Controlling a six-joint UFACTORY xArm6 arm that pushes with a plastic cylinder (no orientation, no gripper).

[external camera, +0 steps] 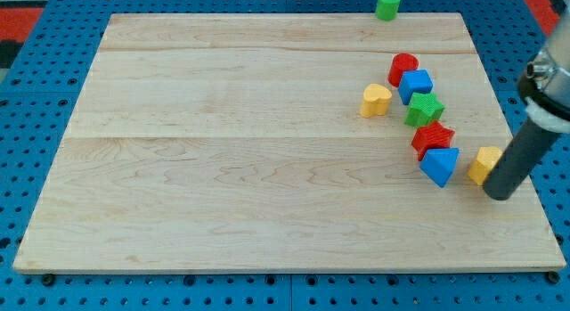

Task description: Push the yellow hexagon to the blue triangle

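The yellow hexagon (484,163) lies near the board's right edge, partly hidden by my rod. The blue triangle (439,165) lies just to its left, with a small gap between them. My tip (500,194) rests on the board right against the yellow hexagon's right side, slightly below it. The rod slants up to the view's right.
A chain of blocks runs up from the blue triangle: a red block (432,137), a green block (425,109), a blue cube (415,85), a red cylinder (403,68). A yellow heart (376,100) lies to their left. A green cylinder (387,4) stands at the board's top edge.
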